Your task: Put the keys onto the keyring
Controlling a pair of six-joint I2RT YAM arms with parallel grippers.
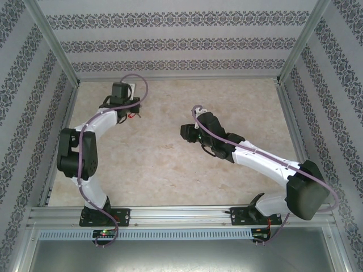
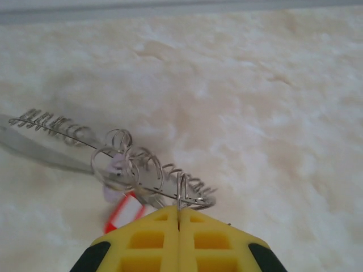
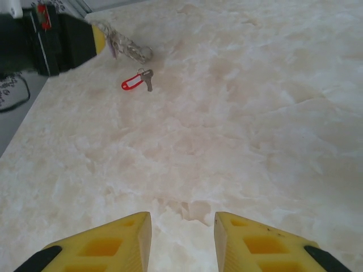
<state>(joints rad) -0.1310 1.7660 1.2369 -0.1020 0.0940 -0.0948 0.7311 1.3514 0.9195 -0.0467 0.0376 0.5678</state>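
My left gripper (image 2: 179, 212) is shut on a small wire loop of the keyring (image 2: 142, 170), a thin silvery wire strung with many small rings and held well above the table. A key with a red plastic head (image 2: 126, 212) lies under it. The right wrist view shows that key (image 3: 138, 81) flat on the marble below the keyring (image 3: 129, 49) and the left gripper's fingers (image 3: 97, 37). Far from them, my right gripper (image 3: 182, 226) hovers open over bare table with nothing between its fingers. From above, the left gripper (image 1: 135, 112) is left of centre and the right gripper (image 1: 186, 135) near the middle.
The marble-patterned table (image 1: 170, 164) is fenced by patterned walls and metal posts; the left wall edge (image 3: 22, 113) runs close to the keyring. Purple cables run along both arms.
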